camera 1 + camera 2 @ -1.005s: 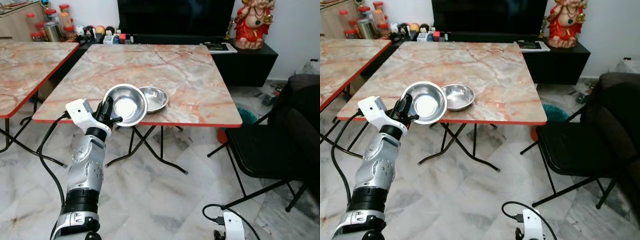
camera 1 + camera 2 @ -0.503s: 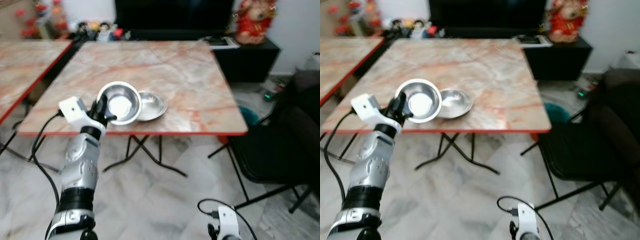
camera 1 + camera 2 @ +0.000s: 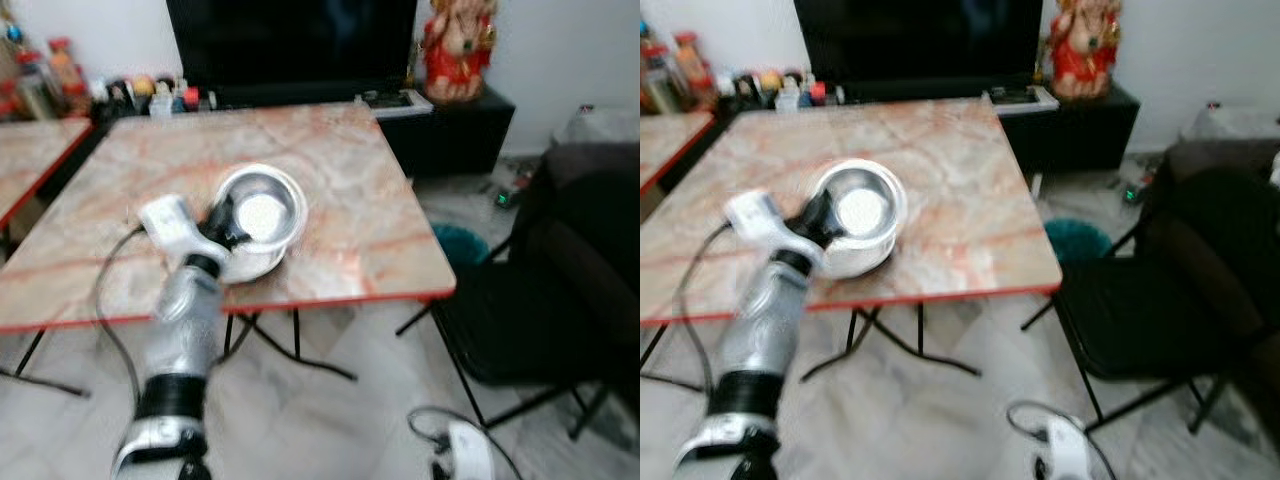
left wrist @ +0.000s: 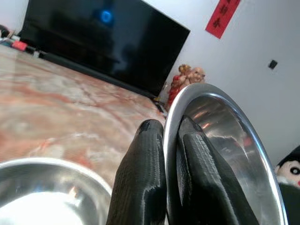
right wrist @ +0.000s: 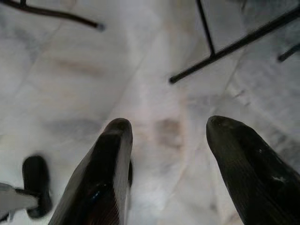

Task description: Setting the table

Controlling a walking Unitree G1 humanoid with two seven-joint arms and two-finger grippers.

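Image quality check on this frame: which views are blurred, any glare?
Both eye views are motion-blurred, with a blown-out highlight inside the held bowl. Left wrist view is sharp: left hand pinches the bowl's rim, lower bowl softly defocused. Right wrist view: right hand open over blurred floor.

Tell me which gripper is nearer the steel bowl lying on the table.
Left. The left gripper, clamped on the rim of a raised bowl, hovers just above the lying bowl. The right gripper hangs open above the floor.
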